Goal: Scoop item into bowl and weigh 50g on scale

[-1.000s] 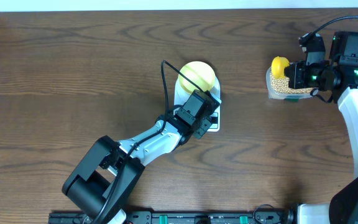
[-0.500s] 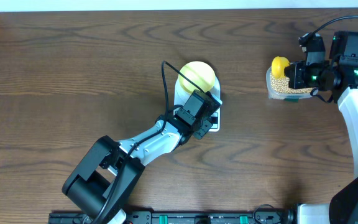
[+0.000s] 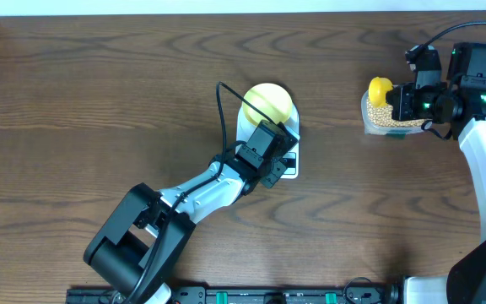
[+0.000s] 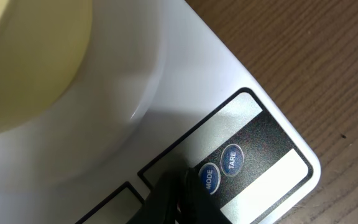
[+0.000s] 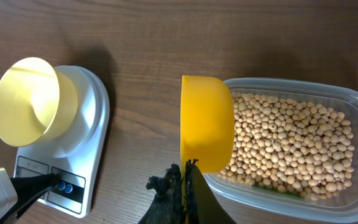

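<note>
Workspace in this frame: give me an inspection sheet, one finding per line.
Surface: dark wood-grain table.
Job's things: bowl sits empty on the scale; beans fill a clear container; scoop at the container's end.
Clutter: nothing seen.
End effectors: left end effector shut, tips at the scale's MODE button, contact unclear; right end effector shut on the scoop.
Cables: black cable loops beside the bowl; second cable at the top right.
Surroundings: white strip past the far edge; black rail along the near edge.
</note>
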Motion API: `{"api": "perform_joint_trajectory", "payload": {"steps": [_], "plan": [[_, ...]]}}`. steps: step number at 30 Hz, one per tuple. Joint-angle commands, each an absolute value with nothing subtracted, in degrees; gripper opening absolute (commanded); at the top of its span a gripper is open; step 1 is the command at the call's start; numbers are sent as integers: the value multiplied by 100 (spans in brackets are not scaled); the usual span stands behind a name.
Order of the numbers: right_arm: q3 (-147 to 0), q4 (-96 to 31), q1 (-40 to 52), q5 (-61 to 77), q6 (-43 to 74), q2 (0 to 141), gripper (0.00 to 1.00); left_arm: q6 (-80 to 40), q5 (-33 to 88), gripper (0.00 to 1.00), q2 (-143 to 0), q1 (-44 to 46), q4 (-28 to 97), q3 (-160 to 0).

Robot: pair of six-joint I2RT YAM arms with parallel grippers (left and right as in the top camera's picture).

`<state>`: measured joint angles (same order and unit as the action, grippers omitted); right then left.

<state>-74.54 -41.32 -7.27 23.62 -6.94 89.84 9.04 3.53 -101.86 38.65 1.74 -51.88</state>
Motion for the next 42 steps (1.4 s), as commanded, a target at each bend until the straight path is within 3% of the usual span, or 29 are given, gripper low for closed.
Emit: {"api": "perform_joint_trajectory", "payload": {"steps": [1, 42], "plan": [[-7518, -4141, -707, 2392, -781, 8925, 1, 939, 252, 8, -10573, 3789, 294, -5133], [-7518, -4154, -707, 2390, -784, 8925, 1, 943, 252, 8, -10742, 3828, 893, -5111]]}}
